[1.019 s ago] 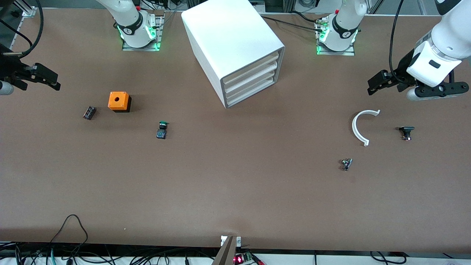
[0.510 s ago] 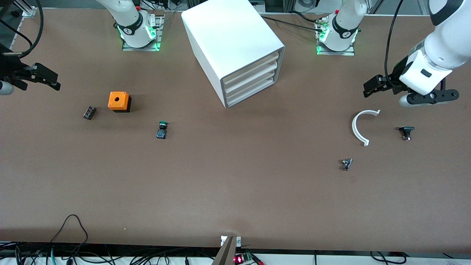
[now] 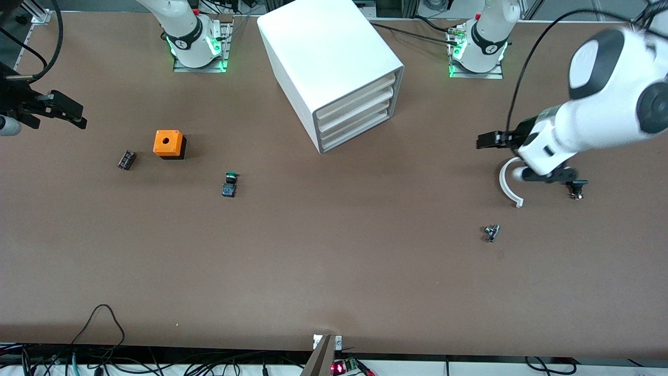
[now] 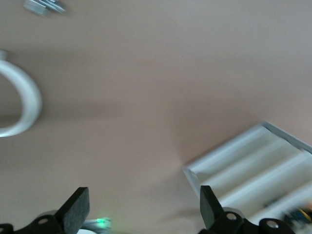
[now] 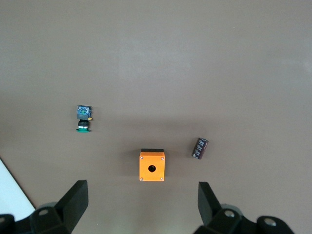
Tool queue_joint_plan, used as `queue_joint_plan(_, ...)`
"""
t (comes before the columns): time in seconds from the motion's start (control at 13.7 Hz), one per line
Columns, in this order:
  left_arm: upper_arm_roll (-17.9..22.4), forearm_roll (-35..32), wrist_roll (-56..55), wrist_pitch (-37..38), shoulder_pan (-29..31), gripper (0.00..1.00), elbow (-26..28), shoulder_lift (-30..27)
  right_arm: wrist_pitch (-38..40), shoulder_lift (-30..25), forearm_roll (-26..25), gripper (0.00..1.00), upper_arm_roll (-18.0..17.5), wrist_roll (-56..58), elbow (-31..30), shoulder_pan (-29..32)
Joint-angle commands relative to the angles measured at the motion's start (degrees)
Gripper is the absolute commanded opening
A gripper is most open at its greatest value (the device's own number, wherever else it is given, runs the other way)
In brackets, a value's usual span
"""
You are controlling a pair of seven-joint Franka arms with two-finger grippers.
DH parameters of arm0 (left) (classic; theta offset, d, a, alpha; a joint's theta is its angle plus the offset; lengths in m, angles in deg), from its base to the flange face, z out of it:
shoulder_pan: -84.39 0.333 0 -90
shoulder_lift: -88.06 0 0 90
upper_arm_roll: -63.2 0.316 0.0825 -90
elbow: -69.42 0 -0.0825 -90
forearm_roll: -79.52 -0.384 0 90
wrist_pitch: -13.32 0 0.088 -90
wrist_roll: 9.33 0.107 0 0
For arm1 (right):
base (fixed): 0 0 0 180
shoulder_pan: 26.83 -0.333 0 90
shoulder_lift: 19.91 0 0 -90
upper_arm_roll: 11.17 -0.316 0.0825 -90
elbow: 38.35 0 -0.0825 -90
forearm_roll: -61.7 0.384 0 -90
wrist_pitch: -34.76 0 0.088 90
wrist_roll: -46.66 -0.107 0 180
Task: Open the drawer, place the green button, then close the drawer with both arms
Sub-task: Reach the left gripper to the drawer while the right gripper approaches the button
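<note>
The white cabinet (image 3: 334, 62) stands between the two arm bases, and all four of its drawers are shut. The lowest drawer (image 3: 356, 137) sits flush in the cabinet's front. The green-capped button (image 3: 229, 184) lies on the table toward the right arm's end; it also shows in the right wrist view (image 5: 84, 118). My left gripper (image 3: 488, 140) is open and empty, beside the white arc and pointing toward the cabinet front (image 4: 253, 168). In its own view the left gripper (image 4: 141, 209) has its jaws wide apart. My right gripper (image 3: 65, 112) waits open and empty at the table's end, and it shows so in its own view (image 5: 141, 202).
An orange box with a hole (image 3: 168, 143) and a small black cylinder (image 3: 126, 160) lie near the button. A white arc (image 3: 505, 184), a black-capped switch (image 3: 576, 187) and a small metal part (image 3: 491, 232) lie toward the left arm's end. Cables run along the near edge.
My left arm has swung down and toward the cabinet, and its gripper now sits by the white arc. The right arm has not moved.
</note>
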Motion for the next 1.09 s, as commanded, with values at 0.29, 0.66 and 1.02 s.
queue_joint_plan(0.29,-1.2,31.0,19.8,-2.1,-0.3,1.00,12.5,12.9,-0.4,5.2,2.8,1.00,0.0,0.5,0.7,-0.3)
queue_joint_plan(0.66,-9.5,35.5,25.8,-15.0,-2.3,1.00,18.2,16.7,-0.3,7.5,3.4,1.00,-0.2,0.7,0.5,-1.3)
queue_joint_plan(1.02,-10.8,35.8,27.4,-20.2,-6.5,1.00,19.3,20.6,-6.4,13.4,3.4,1.00,-0.2,-0.2,0.1,-5.1)
